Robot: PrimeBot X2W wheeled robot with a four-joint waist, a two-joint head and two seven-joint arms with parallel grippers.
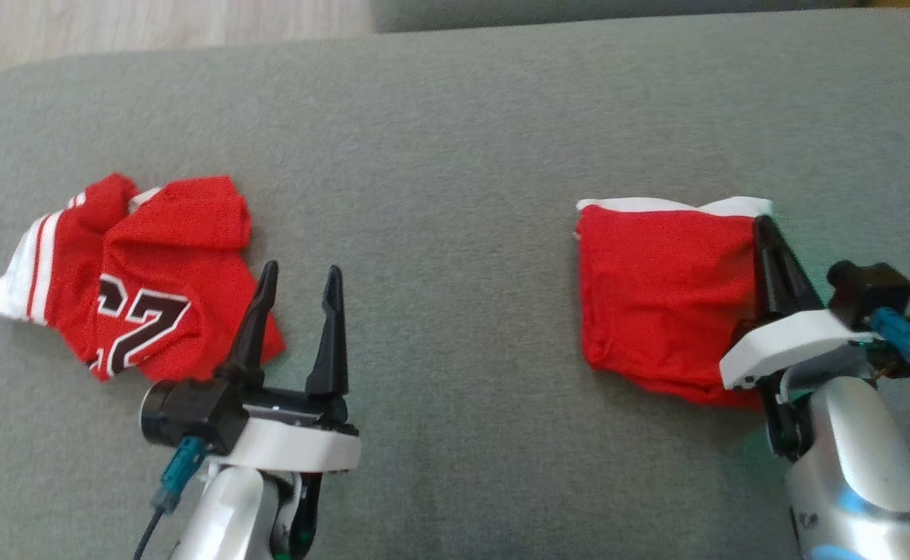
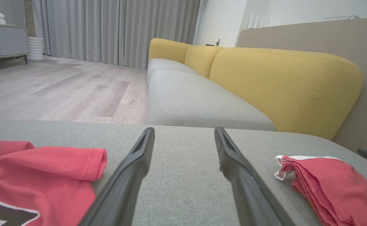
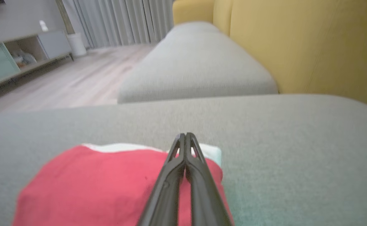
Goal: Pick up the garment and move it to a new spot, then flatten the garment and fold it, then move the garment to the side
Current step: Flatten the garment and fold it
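Note:
A folded red garment (image 1: 657, 295) with a white edge lies on the right of the grey cushion (image 1: 455, 140); it also appears in the left wrist view (image 2: 334, 179) and the right wrist view (image 3: 108, 182). My right gripper (image 1: 762, 223) is shut, its fingers lying over the garment's right edge with the tips (image 3: 186, 135) near the white trim; I see no cloth pinched between them. A crumpled red jersey (image 1: 159, 280) with a black number lies on the left (image 2: 45, 175). My left gripper (image 1: 302, 268) stands open just right of the jersey, nothing between its fingers (image 2: 184, 130).
Beyond the grey cushion stands a sofa with grey seats (image 2: 196, 100) and yellow backs (image 2: 280, 81). Wooden floor (image 2: 61, 91), grey curtains (image 2: 117, 31) and a low cabinet (image 3: 14, 56) lie further off. Bare cushion stretches between the two garments.

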